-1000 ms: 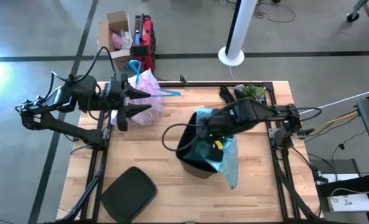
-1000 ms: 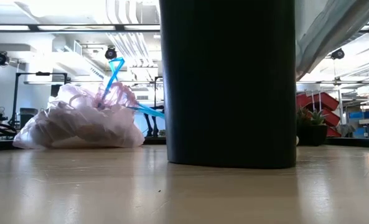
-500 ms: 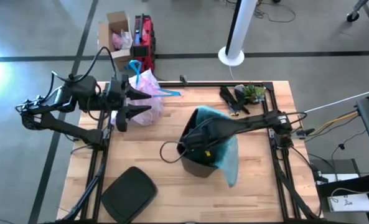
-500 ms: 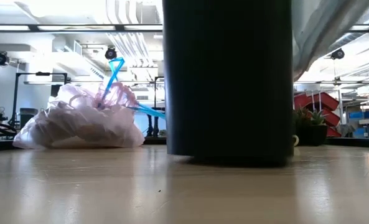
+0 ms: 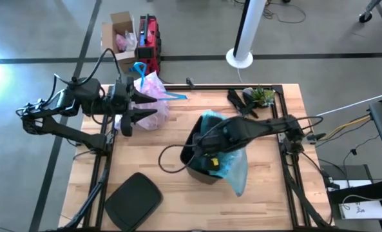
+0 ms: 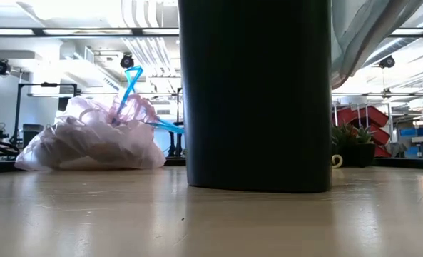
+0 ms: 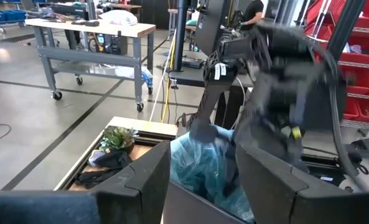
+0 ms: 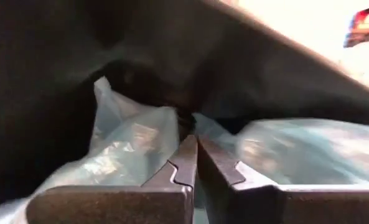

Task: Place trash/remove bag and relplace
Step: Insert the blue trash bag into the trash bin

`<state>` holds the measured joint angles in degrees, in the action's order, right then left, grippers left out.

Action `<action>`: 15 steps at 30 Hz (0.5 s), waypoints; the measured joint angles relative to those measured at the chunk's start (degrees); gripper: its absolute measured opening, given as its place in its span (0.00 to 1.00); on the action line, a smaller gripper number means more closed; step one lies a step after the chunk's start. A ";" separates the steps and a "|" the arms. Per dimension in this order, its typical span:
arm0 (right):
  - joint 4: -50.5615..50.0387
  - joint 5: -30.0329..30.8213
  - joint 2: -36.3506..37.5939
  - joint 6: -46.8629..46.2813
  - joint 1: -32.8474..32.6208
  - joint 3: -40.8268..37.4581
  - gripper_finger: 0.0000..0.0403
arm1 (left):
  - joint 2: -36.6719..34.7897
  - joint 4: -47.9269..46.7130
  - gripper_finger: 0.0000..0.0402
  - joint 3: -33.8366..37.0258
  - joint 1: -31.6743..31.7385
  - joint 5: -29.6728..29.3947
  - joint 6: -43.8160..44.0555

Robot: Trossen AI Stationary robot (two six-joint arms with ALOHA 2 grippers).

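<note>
inside the black bin point(image 5: 200, 169), right gripper point(image 8: 193, 152) fingers pinched together against blue liner point(image 8: 128, 143).

grey floor point(image 5: 36, 32), white pillar point(image 5: 250, 26), steel workbench point(image 7: 91, 37)

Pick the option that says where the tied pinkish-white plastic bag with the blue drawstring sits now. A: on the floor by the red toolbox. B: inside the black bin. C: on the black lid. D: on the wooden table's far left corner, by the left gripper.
D: the pinkish-white bag rests on the table at its far left corner, beside the left gripper, apart from the black bin.
</note>
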<state>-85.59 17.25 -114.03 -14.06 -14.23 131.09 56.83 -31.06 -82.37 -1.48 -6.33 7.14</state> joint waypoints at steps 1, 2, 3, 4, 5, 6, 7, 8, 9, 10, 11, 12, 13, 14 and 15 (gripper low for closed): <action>-1.45 0.55 0.33 -0.10 -0.12 1.37 0.00 | 0.03 0.17 0.42 0.00 0.00 0.00 0.00; -2.78 0.85 0.54 -0.09 -0.14 2.47 0.00 | 0.03 0.21 0.43 0.00 0.00 0.00 0.00; -3.56 0.87 0.95 0.02 -0.12 3.35 0.00 | 0.03 0.20 0.43 0.00 0.00 0.00 0.00; -4.19 0.82 1.32 0.23 -0.12 3.86 0.00 | 0.04 0.19 0.44 0.00 0.00 0.00 0.00; -4.30 0.72 1.67 0.44 -0.14 3.92 0.00 | 0.07 0.20 0.44 0.00 0.00 0.00 -0.01; -4.25 0.41 2.68 0.38 -0.14 3.73 0.00 | 0.07 0.30 0.44 0.00 0.00 0.00 -0.07; -4.35 0.26 3.49 -0.08 -0.14 3.53 0.00 | 0.10 0.31 0.45 0.00 0.00 0.00 -0.07; -4.36 0.31 4.12 -1.19 0.07 3.52 0.00 | 0.10 0.23 0.45 0.00 0.00 0.00 -0.09; -4.38 0.17 5.00 -2.16 0.33 3.52 0.00 | 0.10 0.35 0.45 0.00 0.00 0.00 -0.09; -4.33 0.16 5.74 -2.99 0.60 3.36 0.00 | 0.10 0.39 0.45 0.00 0.00 0.05 -0.09; -4.38 0.10 6.00 -3.19 0.86 3.20 0.00 | 0.10 0.38 0.45 0.00 0.00 0.21 -0.11; -4.52 -0.24 6.25 -3.15 1.00 3.07 0.00 | 0.10 0.48 0.45 0.00 0.00 0.38 -0.11; -4.41 -0.67 6.29 -2.96 1.10 2.76 0.00 | 0.10 0.49 0.45 0.00 0.00 0.47 -0.11; -4.32 -1.47 6.22 -2.52 1.12 2.35 0.00 | 0.10 0.45 0.44 0.00 0.00 0.61 -0.11; -4.36 -2.23 6.22 -2.01 1.12 1.71 0.00 | 0.10 0.49 0.44 0.00 0.01 0.96 -0.13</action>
<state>-89.95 15.02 -107.81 -16.07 -13.10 132.80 56.93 -30.57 -82.37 -1.47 -5.37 7.01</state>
